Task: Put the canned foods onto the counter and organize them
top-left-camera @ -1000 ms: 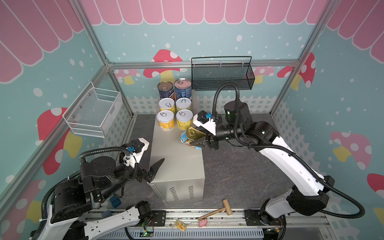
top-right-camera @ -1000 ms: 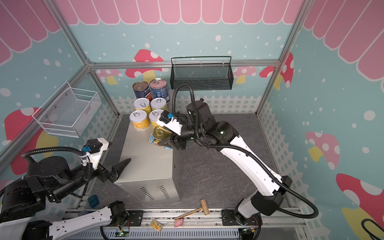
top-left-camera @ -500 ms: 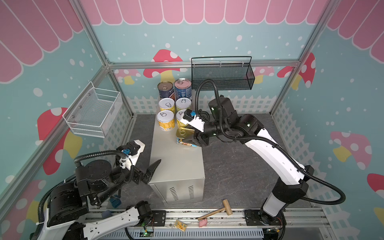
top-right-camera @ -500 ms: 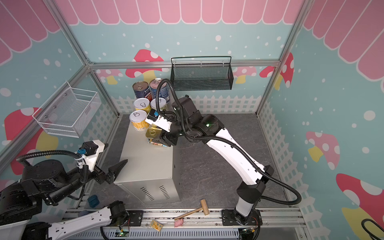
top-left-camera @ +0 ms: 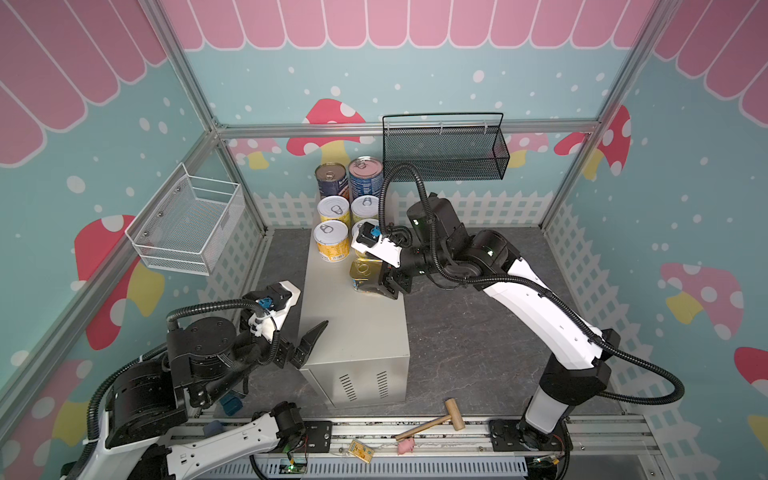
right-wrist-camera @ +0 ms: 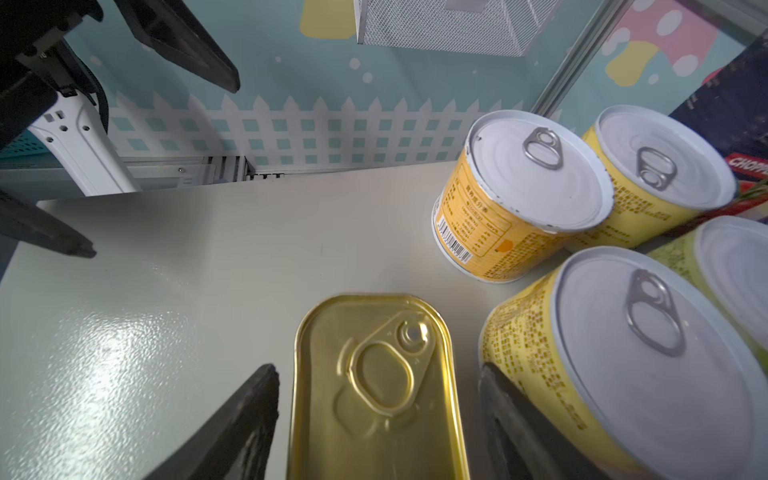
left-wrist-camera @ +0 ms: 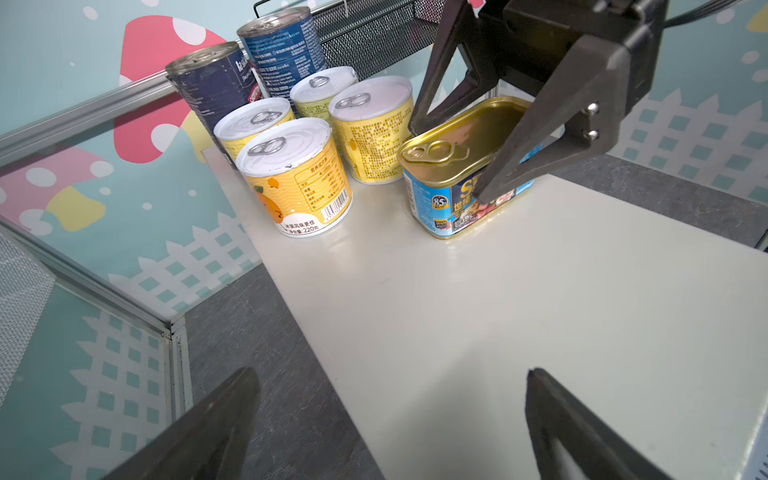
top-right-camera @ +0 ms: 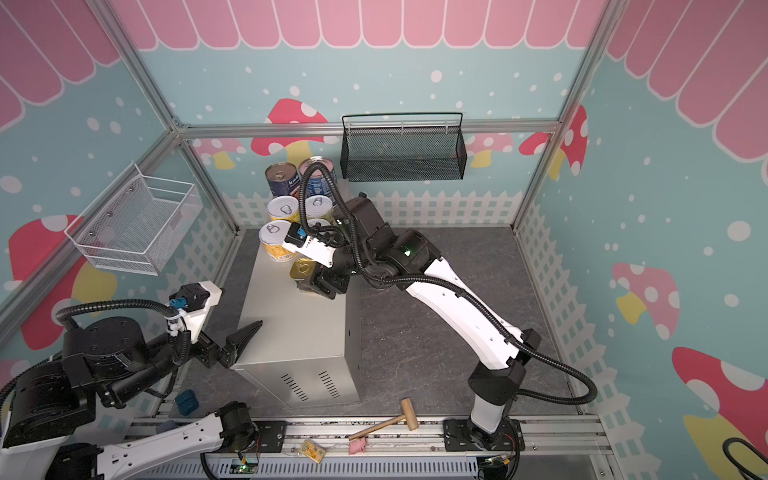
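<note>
- SPAM tin (right-wrist-camera: 374, 386) is sitting flat on the counter (top-left-camera: 353, 332), lid up, towards the right edge, just in front of the yellow cans (top-left-camera: 331, 239)
- Right gripper (right-wrist-camera: 379, 374) is straddling the tin with its jaws released: in the right wrist view a thin gap is showing between each of the fingers (right-wrist-camera: 241, 415) and the tin's long sides, so nothing is being gripped
- Key relation: the tin's long axis is lying in line with the fingers, pull-tab end pointing away from the wrist. One finger is sitting in the narrow space between the tin and the nearest yellow can, close to that can
- Judging the next move as a retreat by the right arm, up or straight back along that axis. Any sideways drift is risking a nudge to the yellow can or the tin
- Left gripper (left-wrist-camera: 392, 374) is hovering spread wide and empty at the counter's near left edge, well apart from the tin. The right arm is the nearer one by far
- Blue cans (top-left-camera: 365, 174) are standing at the back, with the yellow cans two by two in front of them. One yellow can is partly hidden behind the right wrist in both top views
- All seven tins are reading as on the counter, so the placing is looking nearly done
</note>
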Robot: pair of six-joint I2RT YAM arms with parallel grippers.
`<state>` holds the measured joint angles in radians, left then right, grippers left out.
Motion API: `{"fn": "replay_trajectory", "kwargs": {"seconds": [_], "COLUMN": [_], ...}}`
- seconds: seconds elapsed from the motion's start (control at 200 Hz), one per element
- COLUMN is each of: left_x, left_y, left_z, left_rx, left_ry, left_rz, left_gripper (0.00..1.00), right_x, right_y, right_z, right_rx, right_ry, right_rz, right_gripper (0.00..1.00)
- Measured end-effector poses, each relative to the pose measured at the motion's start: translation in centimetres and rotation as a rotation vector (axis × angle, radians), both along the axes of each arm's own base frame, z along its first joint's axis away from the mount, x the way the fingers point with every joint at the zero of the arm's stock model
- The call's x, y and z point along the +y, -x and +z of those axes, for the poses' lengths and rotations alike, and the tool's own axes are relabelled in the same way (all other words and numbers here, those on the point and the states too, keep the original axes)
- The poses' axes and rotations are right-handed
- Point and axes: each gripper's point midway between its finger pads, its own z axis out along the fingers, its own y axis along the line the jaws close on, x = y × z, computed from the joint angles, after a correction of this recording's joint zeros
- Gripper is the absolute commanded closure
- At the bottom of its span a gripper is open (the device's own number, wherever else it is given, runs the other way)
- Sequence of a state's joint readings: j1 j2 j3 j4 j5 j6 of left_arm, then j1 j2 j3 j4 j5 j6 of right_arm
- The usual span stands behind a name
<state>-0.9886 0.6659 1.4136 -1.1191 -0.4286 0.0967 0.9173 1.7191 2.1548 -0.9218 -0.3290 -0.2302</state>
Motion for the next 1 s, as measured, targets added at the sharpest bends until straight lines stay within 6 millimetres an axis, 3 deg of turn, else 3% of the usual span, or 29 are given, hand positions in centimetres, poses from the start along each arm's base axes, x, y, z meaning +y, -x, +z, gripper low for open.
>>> {"fn": "replay_trajectory", "kwargs": {"seconds": [0.21,0.445,0.735,1.001], "left_x": [-1.6,-3.1,-4.1,-4.3], "left_y": [-0.6,-1.9,-4.3,-5.2], "left_z": [-0.1,-0.5,-1.3,-1.7], "left_rx": [0.0,-0.005,-0.024,-0.05], "left_ry": [0.007,0.019,-0.019,-0.017], "left_rz": [-0.023,-0.01,0.085,0.12], "left_gripper": [0.01,0.01,0.01,0.01], "right_x": [-2.5,-5.2,-5.0,-4.8], "right_y": [0.5,1.3,0.0,-0.8], "right_z": [-0.8,-0.4,-1.2,-2.1], "right_rx": [-0.023,-0.059,-0.069,-0.069], "right_ry": [0.002,-0.055,-0.08,-0.087], "right_rz": [-0.067,-0.139,-0.203,-0.242], "right_gripper": [0.18,0.17,0.19,0.19]}}
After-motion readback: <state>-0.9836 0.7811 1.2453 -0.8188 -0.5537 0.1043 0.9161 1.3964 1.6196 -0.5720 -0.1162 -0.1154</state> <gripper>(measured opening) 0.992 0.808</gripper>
